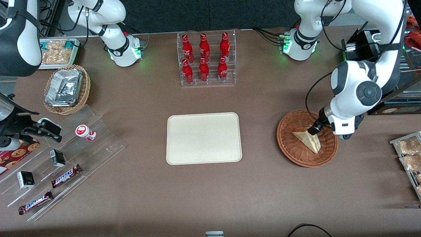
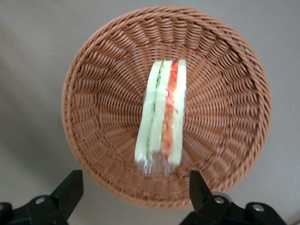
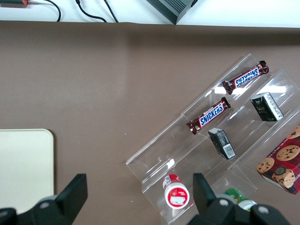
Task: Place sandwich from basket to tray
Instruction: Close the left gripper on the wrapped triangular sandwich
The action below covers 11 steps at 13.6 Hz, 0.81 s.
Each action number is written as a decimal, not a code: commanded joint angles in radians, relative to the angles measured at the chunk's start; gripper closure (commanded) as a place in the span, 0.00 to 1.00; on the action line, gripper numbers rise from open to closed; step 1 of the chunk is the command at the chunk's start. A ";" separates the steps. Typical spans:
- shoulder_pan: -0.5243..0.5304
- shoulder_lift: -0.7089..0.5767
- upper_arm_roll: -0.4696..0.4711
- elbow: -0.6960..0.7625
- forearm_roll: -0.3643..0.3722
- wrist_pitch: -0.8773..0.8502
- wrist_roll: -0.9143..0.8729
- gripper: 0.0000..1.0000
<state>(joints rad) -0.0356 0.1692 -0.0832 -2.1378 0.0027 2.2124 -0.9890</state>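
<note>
One clear-wrapped triangular sandwich point(image 2: 161, 112) lying in round woven wicker basket point(image 2: 93, 93), gripper point(image 2: 133, 187) fingers spread wide just above its rim, flat cream tray point(image 1: 204, 138) well apart

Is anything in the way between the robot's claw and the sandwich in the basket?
No, nothing visible. The gripper hovers right above the sandwich in the basket, jaws open. The table between basket and tray looks bare too.
</note>
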 commanded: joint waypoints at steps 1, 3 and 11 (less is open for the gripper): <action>0.011 0.044 -0.001 -0.062 -0.012 0.146 -0.020 0.00; 0.013 0.099 -0.001 -0.056 -0.012 0.185 -0.022 0.00; 0.009 0.182 -0.003 -0.056 -0.041 0.296 -0.016 0.78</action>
<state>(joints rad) -0.0291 0.3497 -0.0792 -2.1950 -0.0269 2.4992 -0.9982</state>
